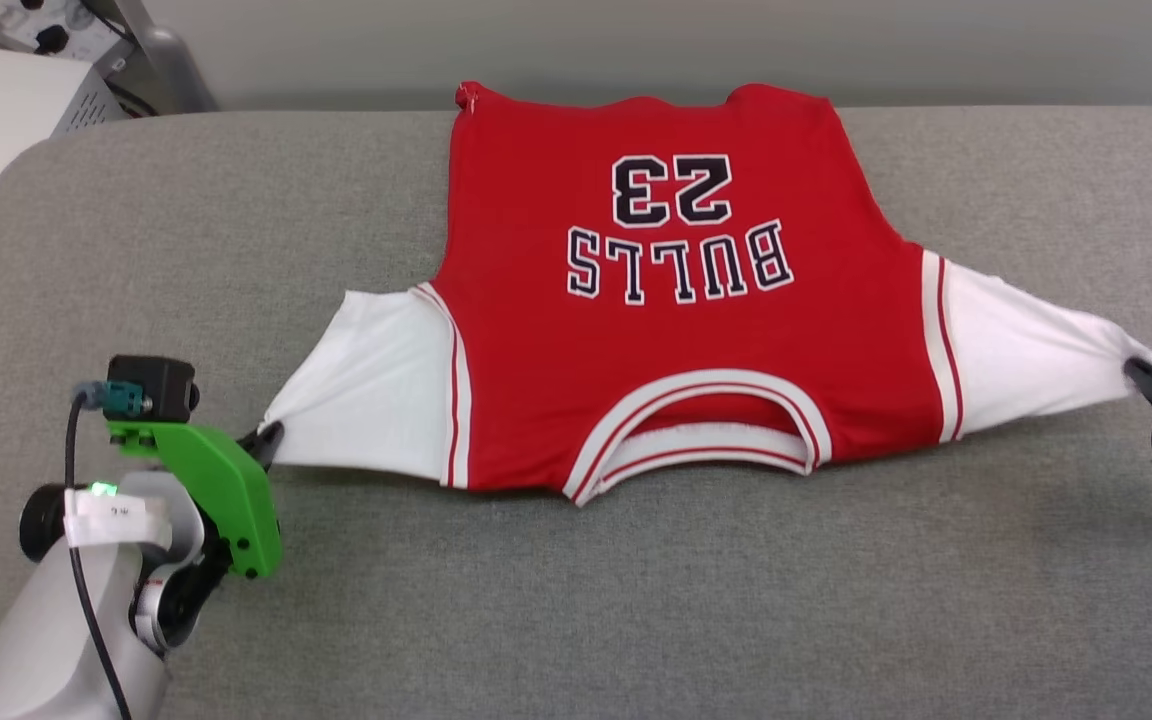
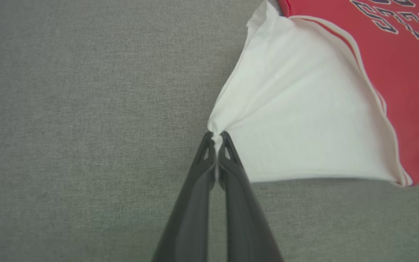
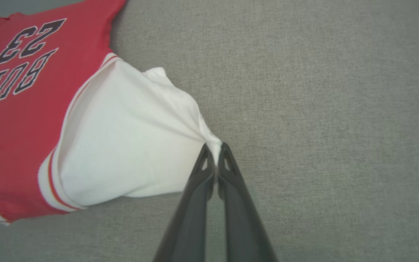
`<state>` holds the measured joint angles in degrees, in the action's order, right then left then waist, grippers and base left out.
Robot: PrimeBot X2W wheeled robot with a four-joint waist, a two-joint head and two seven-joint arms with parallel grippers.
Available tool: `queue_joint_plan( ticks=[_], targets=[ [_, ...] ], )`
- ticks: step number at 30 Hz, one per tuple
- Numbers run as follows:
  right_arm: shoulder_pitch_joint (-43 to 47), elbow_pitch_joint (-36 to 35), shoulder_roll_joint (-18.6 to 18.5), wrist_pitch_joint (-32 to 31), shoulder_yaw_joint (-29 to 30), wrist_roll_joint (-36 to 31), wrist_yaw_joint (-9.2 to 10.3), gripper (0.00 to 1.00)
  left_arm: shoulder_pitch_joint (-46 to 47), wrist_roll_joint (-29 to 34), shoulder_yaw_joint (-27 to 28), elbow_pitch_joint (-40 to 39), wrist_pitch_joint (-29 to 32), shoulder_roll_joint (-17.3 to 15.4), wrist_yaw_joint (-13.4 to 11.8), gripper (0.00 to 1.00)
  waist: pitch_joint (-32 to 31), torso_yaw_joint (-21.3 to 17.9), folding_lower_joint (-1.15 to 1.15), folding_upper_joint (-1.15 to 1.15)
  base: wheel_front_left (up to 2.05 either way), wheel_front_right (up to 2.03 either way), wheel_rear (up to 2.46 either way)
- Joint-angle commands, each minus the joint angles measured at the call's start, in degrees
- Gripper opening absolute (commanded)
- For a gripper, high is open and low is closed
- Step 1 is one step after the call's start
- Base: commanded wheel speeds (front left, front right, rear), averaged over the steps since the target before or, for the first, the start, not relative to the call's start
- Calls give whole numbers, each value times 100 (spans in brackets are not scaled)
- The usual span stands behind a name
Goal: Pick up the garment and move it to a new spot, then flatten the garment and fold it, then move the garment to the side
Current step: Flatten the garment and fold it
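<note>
The garment point(image 1: 676, 330), a red jersey with white sleeves and black "BULLS 23" print, lies spread on the grey table point(image 1: 636, 620), collar toward me. My left gripper point(image 1: 269, 437) is shut on the tip of the garment's left white sleeve point(image 2: 289, 120), pinched between the dark fingers point(image 2: 198, 182). At the right edge my right gripper point(image 1: 1136, 372) is shut on the tip of the other white sleeve point(image 3: 129, 138), held by its fingers point(image 3: 231, 189). Both sleeves are pulled taut outward, away from the red body.
The grey fabric table reaches past the garment on both sides and in front of the collar. White equipment with cables point(image 1: 26, 80) stands off the table's far left corner. The garment's hem point(image 1: 636, 100) lies at the table's far edge by the wall.
</note>
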<state>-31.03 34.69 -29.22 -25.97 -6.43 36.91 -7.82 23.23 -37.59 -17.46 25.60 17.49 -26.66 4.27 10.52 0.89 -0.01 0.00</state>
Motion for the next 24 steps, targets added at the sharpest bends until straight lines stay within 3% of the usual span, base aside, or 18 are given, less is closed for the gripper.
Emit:
queue_joint_plan(
  ticks=[1, 14, 24],
  targets=[
    [230, -68, -165, -62, 113, 48, 33, 0, -265, -39, 83, -122, 72, -170, -128, 0, -206, -61, 1, 0, 0, 0, 0],
    [2142, -1311, -21, -1104, 983, 92, 33, 0, -2109, -394, 175, -1996, 754, -448, -809, 0, -695, -106, 1, 0, 0, 0, 0],
    [3114, -2380, 435, -1894, 1727, -250, 33, 0, -2817, -548, 35, -2926, 1076, -487, -987, 0, -694, -46, 1, 0, 0, 0, 0]
  ],
)
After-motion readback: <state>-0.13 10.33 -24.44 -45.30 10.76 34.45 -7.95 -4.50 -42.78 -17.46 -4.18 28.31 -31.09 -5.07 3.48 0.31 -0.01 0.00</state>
